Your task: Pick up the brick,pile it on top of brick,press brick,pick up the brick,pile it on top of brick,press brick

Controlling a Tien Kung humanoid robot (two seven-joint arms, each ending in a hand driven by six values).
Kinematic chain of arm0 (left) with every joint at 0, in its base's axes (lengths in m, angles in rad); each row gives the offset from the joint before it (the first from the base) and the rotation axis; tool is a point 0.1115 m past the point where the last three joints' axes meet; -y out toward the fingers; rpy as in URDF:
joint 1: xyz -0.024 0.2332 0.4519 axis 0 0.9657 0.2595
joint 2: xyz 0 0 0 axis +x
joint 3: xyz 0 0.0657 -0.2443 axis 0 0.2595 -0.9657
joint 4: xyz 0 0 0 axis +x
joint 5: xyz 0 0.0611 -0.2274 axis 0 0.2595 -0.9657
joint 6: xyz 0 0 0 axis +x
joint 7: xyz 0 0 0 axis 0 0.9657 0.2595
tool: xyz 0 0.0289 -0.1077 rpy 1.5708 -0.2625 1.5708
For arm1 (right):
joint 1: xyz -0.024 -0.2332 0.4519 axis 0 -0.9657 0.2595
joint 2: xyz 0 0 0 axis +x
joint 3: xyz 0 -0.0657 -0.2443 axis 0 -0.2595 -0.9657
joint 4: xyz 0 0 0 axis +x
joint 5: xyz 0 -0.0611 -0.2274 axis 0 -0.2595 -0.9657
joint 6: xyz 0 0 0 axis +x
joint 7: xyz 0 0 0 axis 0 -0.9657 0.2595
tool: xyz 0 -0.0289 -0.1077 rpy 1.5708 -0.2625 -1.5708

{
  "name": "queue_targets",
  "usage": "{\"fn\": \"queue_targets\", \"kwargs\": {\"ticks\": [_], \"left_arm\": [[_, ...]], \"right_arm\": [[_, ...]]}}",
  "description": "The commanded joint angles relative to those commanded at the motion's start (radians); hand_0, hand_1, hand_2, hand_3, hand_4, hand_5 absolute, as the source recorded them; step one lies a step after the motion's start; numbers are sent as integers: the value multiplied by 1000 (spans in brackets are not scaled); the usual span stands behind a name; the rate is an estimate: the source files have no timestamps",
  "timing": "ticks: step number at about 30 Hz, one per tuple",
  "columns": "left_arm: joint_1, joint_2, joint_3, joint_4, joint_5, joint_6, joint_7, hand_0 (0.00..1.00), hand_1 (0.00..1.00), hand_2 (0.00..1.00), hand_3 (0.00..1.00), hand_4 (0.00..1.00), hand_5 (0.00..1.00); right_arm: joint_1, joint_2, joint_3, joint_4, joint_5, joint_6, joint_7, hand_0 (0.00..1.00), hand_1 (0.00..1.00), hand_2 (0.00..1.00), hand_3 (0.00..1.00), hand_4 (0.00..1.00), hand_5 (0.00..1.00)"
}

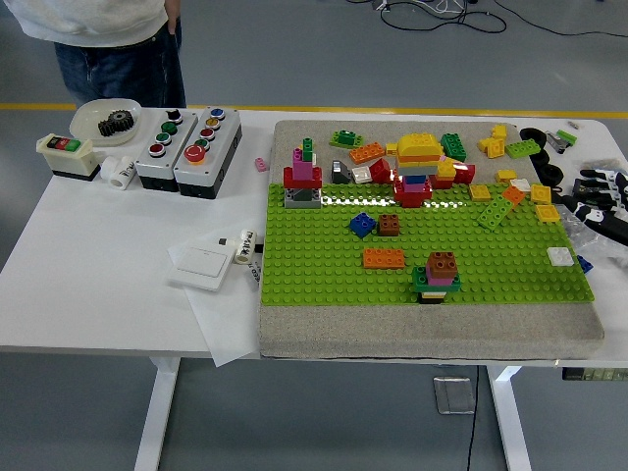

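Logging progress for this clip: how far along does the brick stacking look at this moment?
Looks done: a small stack topped by a brown brick stands on the green baseplate. In hand: nothing; the right hand sits at the table's right edge with no brick visible in it. The left is out of view. Possibly left: loose bricks like the orange brick lie unstacked.

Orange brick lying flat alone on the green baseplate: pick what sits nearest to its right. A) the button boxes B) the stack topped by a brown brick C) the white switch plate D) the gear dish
B: the stack topped by a brown brick stands just right of the orange brick on the green baseplate.
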Motion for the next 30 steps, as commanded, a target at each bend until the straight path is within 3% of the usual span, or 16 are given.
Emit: {"fn": "queue_targets", "kwargs": {"ticks": [5,6,11,12,14,17,18,30], "left_arm": [[1,0,-1,0,4,-1,1,714,705,760,647,739,651],[0,0,-1,0,4,0,1,714,710,760,648,739,652],[-3,1,3,0,-1,-1,-1,714,710,760,648,739,652],[-4,1,3,0,-2,-1,-2,714,710,761,647,739,651],[-5,1,5,0,-4,-1,-2,714,710,761,647,739,651],[-6,2,8,0,-8,-1,-4,714,710,761,647,739,651],[-6,2,8,0,-8,-1,-4,715,710,762,647,740,651],[-8,1,7,0,-7,-2,-4,716,713,763,645,739,652]], "right_arm": [[-25,6,23,-4,208,34,13,778,730,776,746,941,669],[-29,7,28,-5,247,44,13,792,738,779,771,988,820],[-44,10,42,-13,452,98,6,792,738,779,771,988,820],[-47,11,46,-14,498,112,3,828,758,793,801,998,909],[-51,13,52,-15,557,132,-1,828,758,793,801,998,909],[-55,15,57,-16,564,157,-5,828,758,793,801,998,909],[-56,15,58,-16,563,162,-5,895,803,819,828,998,998],[-64,15,67,-16,545,193,-13,914,824,828,837,998,998]]}}
